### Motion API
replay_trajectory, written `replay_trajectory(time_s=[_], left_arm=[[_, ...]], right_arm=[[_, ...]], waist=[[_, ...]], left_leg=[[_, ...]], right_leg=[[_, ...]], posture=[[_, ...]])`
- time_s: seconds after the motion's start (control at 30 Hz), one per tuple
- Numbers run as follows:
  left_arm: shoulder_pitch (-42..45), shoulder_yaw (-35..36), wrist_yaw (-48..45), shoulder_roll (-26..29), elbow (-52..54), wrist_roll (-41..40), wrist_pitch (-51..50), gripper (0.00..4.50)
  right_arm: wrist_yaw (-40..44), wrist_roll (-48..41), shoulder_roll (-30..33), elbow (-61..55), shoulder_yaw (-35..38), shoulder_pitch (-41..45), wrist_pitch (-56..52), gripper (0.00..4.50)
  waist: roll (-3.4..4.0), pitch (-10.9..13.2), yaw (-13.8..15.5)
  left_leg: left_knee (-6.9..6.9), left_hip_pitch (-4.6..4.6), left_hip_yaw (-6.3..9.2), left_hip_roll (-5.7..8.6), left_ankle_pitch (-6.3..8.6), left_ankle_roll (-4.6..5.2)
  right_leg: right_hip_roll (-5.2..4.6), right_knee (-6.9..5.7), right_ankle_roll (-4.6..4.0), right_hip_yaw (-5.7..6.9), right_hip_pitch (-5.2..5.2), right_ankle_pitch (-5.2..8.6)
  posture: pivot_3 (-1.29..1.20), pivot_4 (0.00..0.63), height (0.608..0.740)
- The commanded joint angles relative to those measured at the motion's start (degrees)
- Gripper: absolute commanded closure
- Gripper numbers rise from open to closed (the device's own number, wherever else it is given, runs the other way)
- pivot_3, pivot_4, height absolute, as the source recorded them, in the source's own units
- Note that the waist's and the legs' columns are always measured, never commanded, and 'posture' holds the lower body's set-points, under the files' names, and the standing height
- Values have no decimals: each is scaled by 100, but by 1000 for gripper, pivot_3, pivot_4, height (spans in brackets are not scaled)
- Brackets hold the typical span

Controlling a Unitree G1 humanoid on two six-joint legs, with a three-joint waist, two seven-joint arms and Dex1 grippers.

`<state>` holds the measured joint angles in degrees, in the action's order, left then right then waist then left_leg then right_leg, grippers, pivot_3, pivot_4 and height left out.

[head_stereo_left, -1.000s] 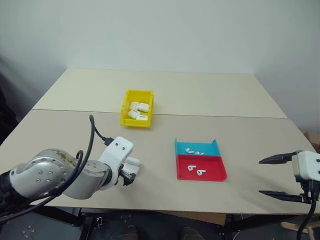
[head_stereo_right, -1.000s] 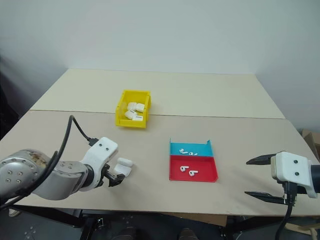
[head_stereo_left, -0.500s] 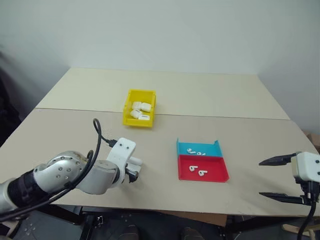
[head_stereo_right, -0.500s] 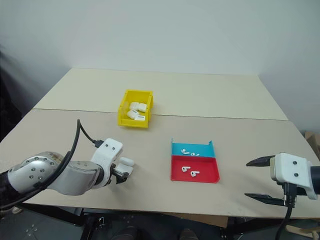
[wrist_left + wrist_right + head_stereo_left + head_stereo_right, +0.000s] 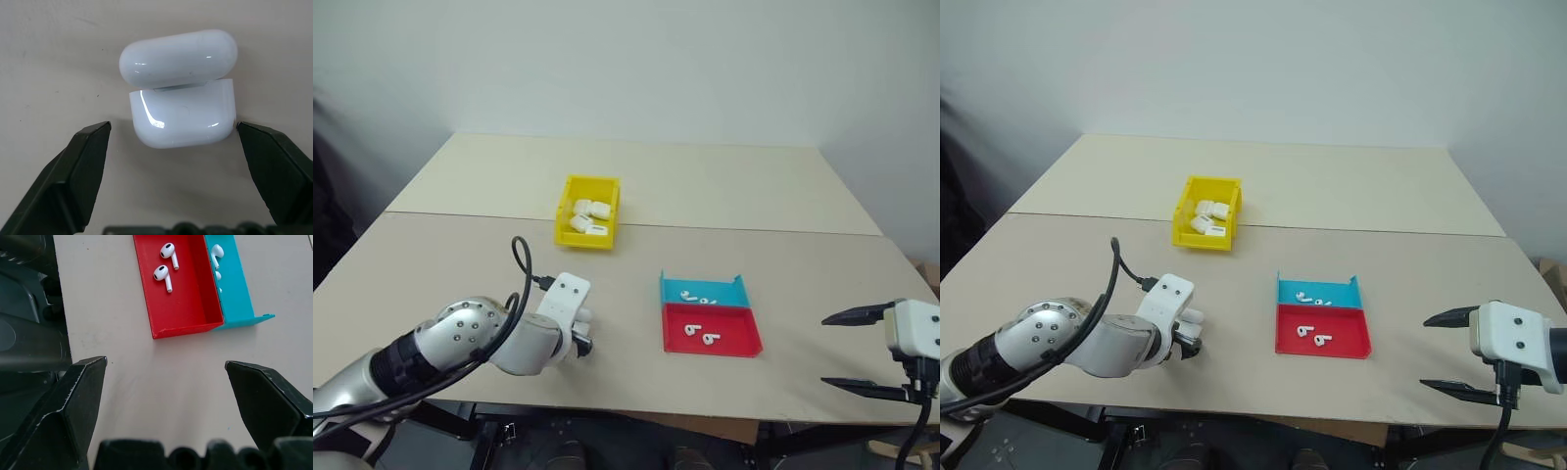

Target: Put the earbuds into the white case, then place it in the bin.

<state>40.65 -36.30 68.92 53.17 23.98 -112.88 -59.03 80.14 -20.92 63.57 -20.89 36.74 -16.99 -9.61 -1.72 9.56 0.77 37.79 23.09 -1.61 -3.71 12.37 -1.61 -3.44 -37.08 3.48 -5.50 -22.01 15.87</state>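
We find the left tool [image 5: 171, 134] lowered over the white case [image 5: 181, 105] near the front left of the tabletop [image 5: 460, 264]. Its fingers [image 5: 80, 166] stand wide, one on each side of the case body. One tip sits just beside the case edge and the other stands a little apart. We cannot tell whether either tip touches it. The case rests on the tabletop with its lid flipped open. No brand mark, label or writing can be read on the case.

We see the right tool [image 5: 1449, 352] held above the front right part of the tabletop. Its fingers [image 5: 73, 401] are spread wide and hold nothing.

Two earbuds [image 5: 165, 265] lie side by side in the red tray [image 5: 183, 303], apart from each other. The blue tray [image 5: 234, 293] touches the red tray along its far side and holds more earbuds [image 5: 216, 252]; their count cannot be told. Both trays sit right of centre, well apart from the case.

The yellow bin [image 5: 587, 211] stands further back, left of centre. It holds several white cases [image 5: 587, 217]. One of these carries a small dark mark that cannot be read.
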Motion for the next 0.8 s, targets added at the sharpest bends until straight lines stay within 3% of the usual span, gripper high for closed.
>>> replay_trajectory(time_s=[0.03, 0.1, 0.2, 0.53, 0.8], left_arm=[[29, 55, 137, -80, -66, -12, -56, 0], [-5, 53, 140, -76, -50, -12, -82, 0], [8, 34, 169, -46, -65, -12, -144, 549], [110, 217, 231, 240, -52, -12, -223, 3875], [477, 260, -372, 1134, 637, -12, -707, 3875]], right_arm=[[-48, 50, -33, -134, 208, -46, 50, 19], [-59, 50, -35, -142, 203, -57, 53, 19], [-76, 48, -38, -149, 187, -47, 57, 0], [-125, 72, -43, -140, 137, -26, 90, 0], [-161, 71, -32, -57, 129, 42, 159, 0]], waist=[[0, 0, 7], [0, 0, 8], [0, 0, 4], [0, 0, -21], [-4, 3, 10]], left_leg=[[0, -1, 1, 1, -1, -1], [0, -1, 2, 2, -2, -3], [0, -1, 2, 2, -2, -3], [0, -2, 3, 1, -2, -3], [-1, 12, 3, 2, -2, -3]], right_leg=[[0, 0, 0, 0, 2, 0], [0, 0, 0, -1, 3, 0], [0, 0, 0, -1, 4, 0], [2, 1, 0, -2, 2, 0], [0, 8, 1, 1, -5, 0]], posture=[[0, 150, 740], [0, 150, 740], [0, 150, 740], [0, 150, 740], [0, 150, 740]])
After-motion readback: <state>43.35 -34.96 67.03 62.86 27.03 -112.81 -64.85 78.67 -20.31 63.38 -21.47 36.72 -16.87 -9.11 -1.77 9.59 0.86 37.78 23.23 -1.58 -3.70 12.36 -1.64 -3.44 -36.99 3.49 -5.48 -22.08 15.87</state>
